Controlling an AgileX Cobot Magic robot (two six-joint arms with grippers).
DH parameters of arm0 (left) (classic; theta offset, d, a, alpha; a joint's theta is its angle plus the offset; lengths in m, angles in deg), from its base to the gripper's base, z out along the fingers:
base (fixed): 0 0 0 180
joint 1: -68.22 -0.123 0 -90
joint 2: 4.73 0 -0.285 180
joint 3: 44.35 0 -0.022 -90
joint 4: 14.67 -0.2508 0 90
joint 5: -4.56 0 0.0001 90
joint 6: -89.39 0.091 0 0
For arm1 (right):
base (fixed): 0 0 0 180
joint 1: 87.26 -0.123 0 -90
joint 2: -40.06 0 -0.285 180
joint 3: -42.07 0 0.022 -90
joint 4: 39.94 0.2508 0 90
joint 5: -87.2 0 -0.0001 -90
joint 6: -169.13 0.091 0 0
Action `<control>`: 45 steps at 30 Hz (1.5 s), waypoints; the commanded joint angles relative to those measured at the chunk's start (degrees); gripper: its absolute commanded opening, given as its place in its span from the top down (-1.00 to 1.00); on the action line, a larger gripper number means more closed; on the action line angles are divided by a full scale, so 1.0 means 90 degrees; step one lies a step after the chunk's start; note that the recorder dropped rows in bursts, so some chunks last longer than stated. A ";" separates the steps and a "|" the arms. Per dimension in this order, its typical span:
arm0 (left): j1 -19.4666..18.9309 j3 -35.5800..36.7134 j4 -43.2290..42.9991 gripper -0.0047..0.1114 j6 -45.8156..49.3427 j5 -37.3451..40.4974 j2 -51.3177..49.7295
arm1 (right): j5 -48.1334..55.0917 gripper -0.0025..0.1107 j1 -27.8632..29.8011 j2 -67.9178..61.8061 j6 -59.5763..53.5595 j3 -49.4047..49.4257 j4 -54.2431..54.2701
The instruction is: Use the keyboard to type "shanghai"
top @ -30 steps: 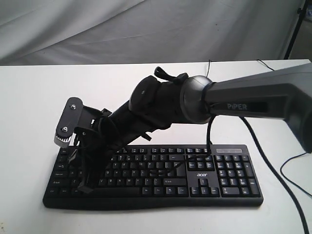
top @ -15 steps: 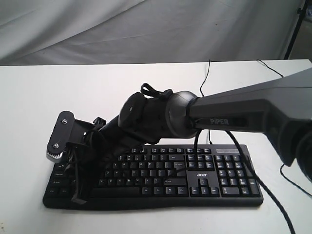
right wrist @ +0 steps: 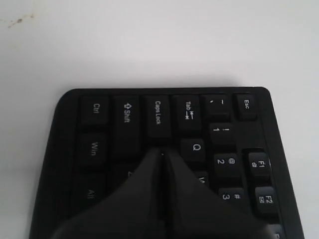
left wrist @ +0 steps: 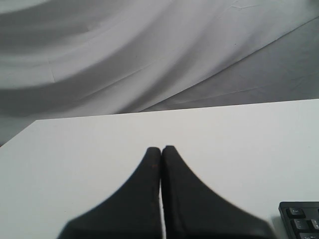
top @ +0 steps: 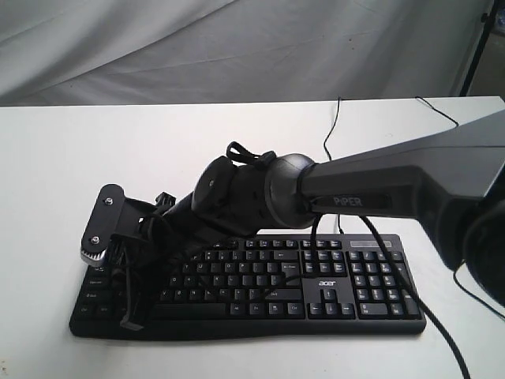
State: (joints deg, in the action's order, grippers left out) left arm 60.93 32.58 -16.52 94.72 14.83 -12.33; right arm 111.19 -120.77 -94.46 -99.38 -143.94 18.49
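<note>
one wide black keyboard point(top: 331, 283) with small white legends, a number pad and a white acer logo lies flat on the white table point(top: 63, 158), the right gripper point(right wrist: 162, 152) closed tight over its caps lock end, the left gripper point(left wrist: 160, 148) likewise closed above the table nearby.

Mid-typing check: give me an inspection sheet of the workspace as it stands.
Surface: white table.
Job's things: black keyboard lying flat.
Clutter: nothing seen.
Grippers: right gripper, jaws shut, tips over the keyboard's left end beside Caps Lock, contact unclear; left gripper, jaws shut, over the table.
Cables: thin black cable on the table behind the keyboard; thicker cable hangs from the right arm.
Surroundings: grey cloth backdrop.
</note>
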 commanded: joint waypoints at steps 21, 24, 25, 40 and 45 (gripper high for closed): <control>0.0024 0.0033 0.0003 0.91 -0.0017 -0.0033 -0.0020 | -0.0101 0.96 0.0033 -0.0067 -0.0015 -0.0020 -0.0291; 0.0024 0.0033 0.0003 0.91 -0.0017 -0.0033 -0.0020 | -0.0101 0.96 0.0033 -0.0087 -0.0015 -0.0020 -0.0292; 0.0024 0.0033 0.0003 0.91 -0.0017 -0.0033 -0.0020 | -0.0101 0.96 0.0033 -0.0087 -0.0015 -0.0020 -0.0292; 0.0024 0.0033 0.0003 0.91 -0.0017 -0.0033 -0.0020 | -0.0098 0.96 0.0033 0.0186 -0.0015 -0.0020 -0.0384; 0.0024 0.0033 0.0003 0.91 -0.0017 -0.0033 -0.0020 | -0.0076 0.96 0.0033 0.0200 0.0031 -0.0020 -0.0384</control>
State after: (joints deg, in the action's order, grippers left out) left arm 60.93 32.58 -16.52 94.72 14.83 -12.33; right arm 110.32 -120.77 -93.22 -99.38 -144.17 15.47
